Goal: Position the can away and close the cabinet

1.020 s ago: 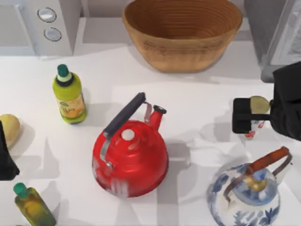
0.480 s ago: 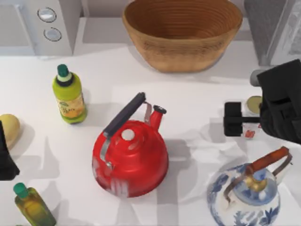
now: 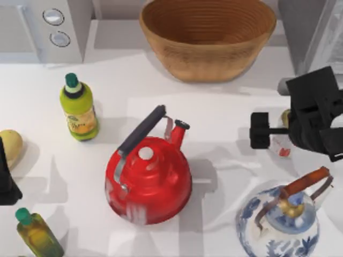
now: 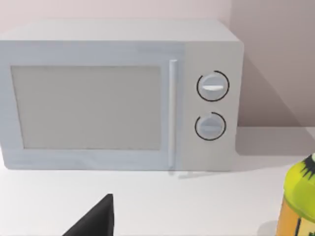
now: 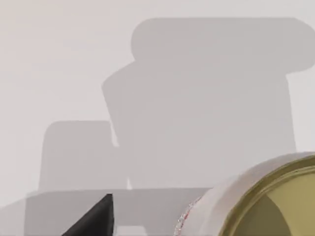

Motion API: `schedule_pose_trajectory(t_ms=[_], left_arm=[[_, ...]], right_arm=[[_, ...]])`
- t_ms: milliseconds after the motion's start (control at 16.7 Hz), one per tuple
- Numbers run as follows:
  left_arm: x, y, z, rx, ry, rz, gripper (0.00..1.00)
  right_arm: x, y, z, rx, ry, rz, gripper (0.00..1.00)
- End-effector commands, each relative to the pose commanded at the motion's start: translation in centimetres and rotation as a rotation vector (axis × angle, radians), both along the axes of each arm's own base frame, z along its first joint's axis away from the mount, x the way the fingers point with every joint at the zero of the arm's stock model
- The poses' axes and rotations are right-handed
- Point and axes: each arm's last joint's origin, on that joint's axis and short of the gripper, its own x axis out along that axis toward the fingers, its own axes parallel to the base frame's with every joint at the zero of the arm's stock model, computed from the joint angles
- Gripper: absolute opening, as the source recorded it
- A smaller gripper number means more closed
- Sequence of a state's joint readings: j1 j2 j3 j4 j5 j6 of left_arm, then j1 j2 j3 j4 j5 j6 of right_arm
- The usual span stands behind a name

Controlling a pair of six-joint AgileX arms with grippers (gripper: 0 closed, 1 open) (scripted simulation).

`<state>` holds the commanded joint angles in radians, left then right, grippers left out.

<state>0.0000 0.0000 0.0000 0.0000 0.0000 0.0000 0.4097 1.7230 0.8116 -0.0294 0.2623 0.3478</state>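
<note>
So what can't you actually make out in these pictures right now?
- Small white can with red marks: top view, mostly covered by the right hand; the grip is unclear. Right wrist view's edge cuts it off.
- Cabinet: top view, cut off at the right edge; open or closed is unclear.
- Left hand: top view, cropped by the left edge.

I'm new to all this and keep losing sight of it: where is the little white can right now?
In the top view the can sits at the table's right side, under the right gripper, above the blue-and-white kettle and right of the red kettle.
</note>
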Motion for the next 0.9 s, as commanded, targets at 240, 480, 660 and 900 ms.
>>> schedule_pose_trajectory(t_ms=[240,480,660,900], left_arm=[[0.0,0.0,0.0,0.0,0.0,0.0,1.0],[0.0,0.0,0.0,0.0,0.0,0.0,1.0],[0.0,0.0,0.0,0.0,0.0,0.0,1.0],[0.0,0.0,0.0,0.0,0.0,0.0,1.0]], right_arm=[[0.6,0.3,-1.9,0.0,0.0,0.001,1.0],[0.6,0.3,-1.9,0.0,0.0,0.001,1.0],[0.6,0.3,-1.9,0.0,0.0,0.001,0.77],[0.6,0.3,-1.9,0.0,0.0,0.001,0.47]])
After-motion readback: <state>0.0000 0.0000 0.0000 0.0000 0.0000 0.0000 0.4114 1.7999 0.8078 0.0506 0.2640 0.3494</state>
